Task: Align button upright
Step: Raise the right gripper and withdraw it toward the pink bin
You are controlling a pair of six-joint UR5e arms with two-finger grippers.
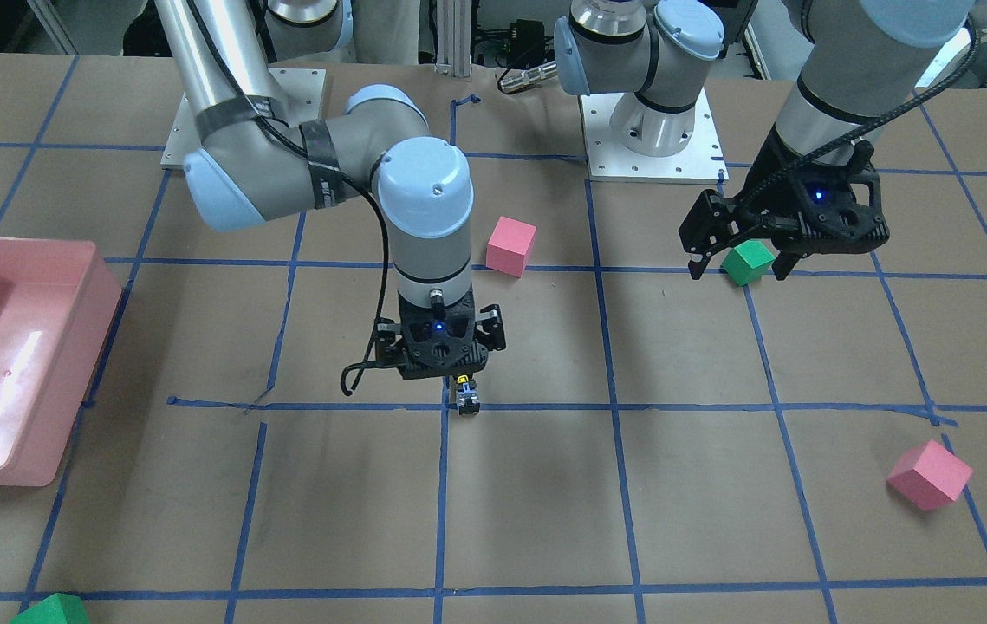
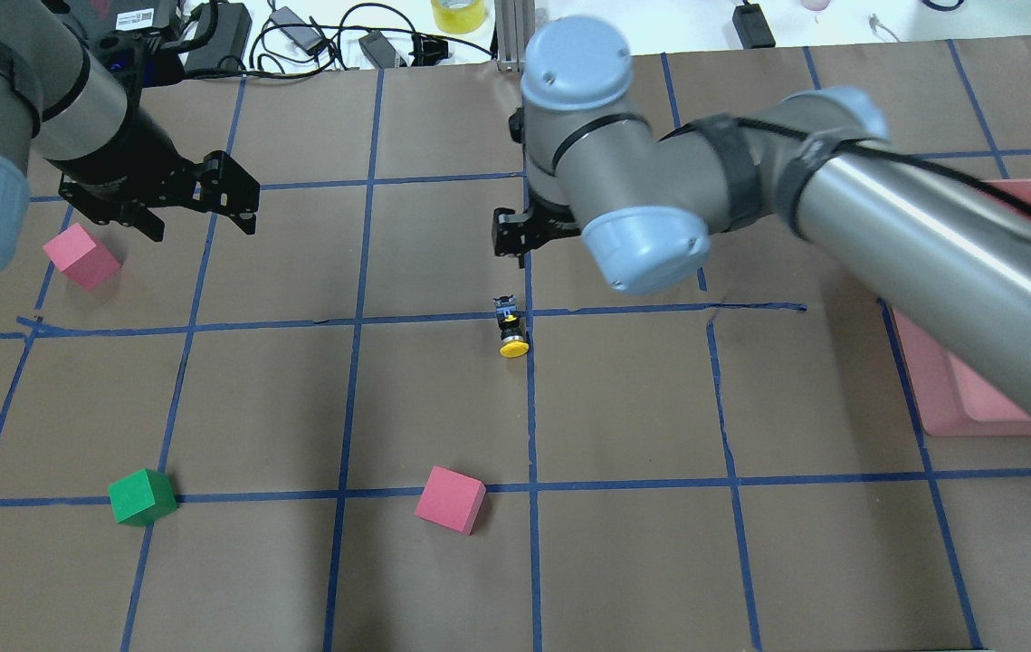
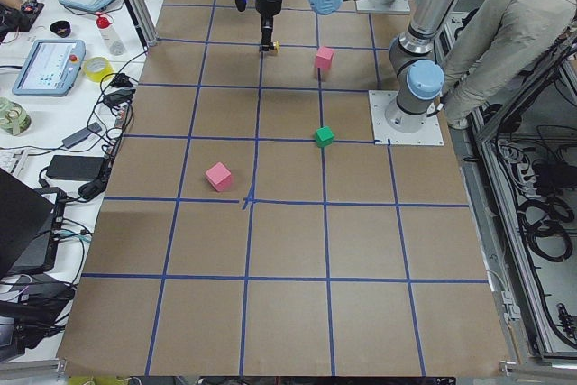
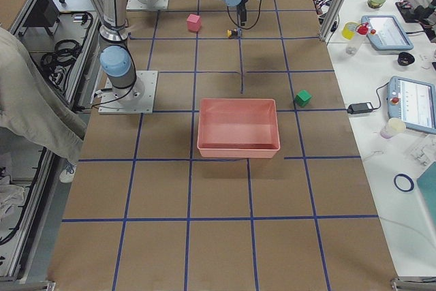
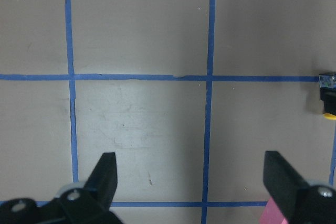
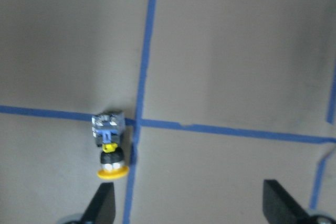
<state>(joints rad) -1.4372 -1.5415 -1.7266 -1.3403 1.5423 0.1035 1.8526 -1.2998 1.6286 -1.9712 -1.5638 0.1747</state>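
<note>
The button point(image 2: 512, 330) lies on its side by a blue tape crossing at the table's middle. Its yellow cap points toward the robot and its grey base points away. It also shows in the right wrist view point(image 6: 109, 145), the front view point(image 1: 466, 395) and at the right edge of the left wrist view point(image 5: 328, 96). My right gripper point(image 2: 522, 243) hangs open and empty just beyond the button, above the table, and shows in its wrist view point(image 6: 191, 208). My left gripper point(image 2: 203, 226) is open and empty, raised over the far left of the table, well away from the button.
A pink bin point(image 2: 949, 389) stands at the right. Pink cubes lie at the far left point(image 2: 81, 256) and near the front middle point(image 2: 450, 499). One green cube point(image 2: 142, 496) is at the front left, another point(image 4: 303, 97) beside the bin.
</note>
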